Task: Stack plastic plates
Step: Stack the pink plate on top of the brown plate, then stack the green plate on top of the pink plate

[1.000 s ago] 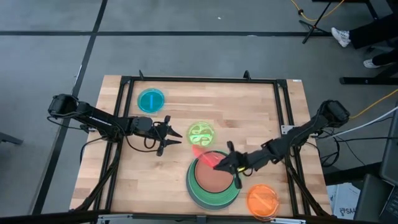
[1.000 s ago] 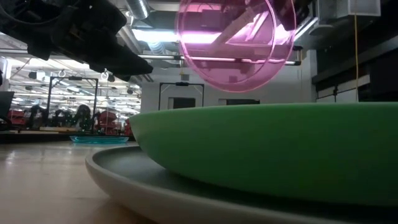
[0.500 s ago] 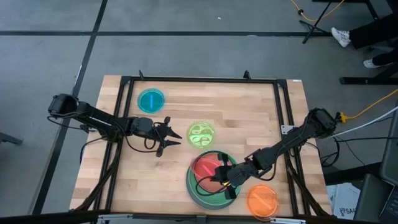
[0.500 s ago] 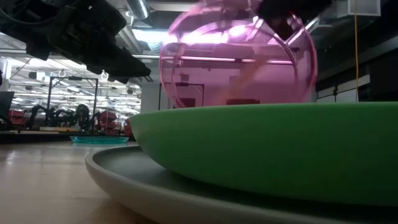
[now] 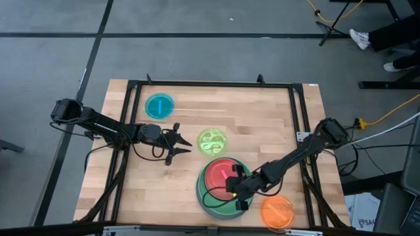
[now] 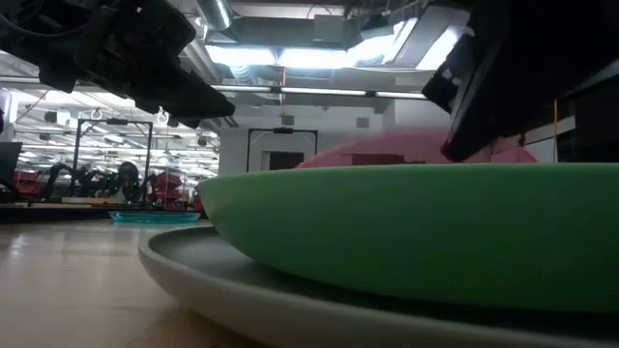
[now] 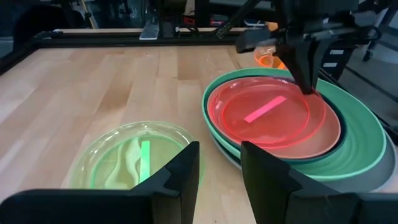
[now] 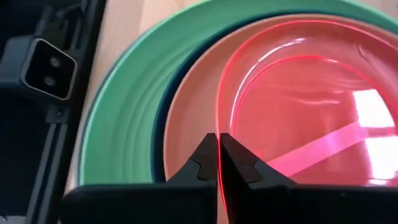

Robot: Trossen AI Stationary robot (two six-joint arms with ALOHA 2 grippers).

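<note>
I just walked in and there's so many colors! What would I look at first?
Probably the pink plate, lying on top of the stack at the table's near edge, with the right gripper pinching its rim. Three small plates lie loose: cyan plate far left, lime-patterned plate mid-table, orange plate beside the stack.

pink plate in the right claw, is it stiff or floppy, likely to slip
The pink plate is probably stiff: held by its rim alone in the right claw, it keeps a round, unbent outline. It looks thin and translucent, so likely light. Its glossy surface and narrow rim pinch suggest it could slip or pivot if jolted.
</note>
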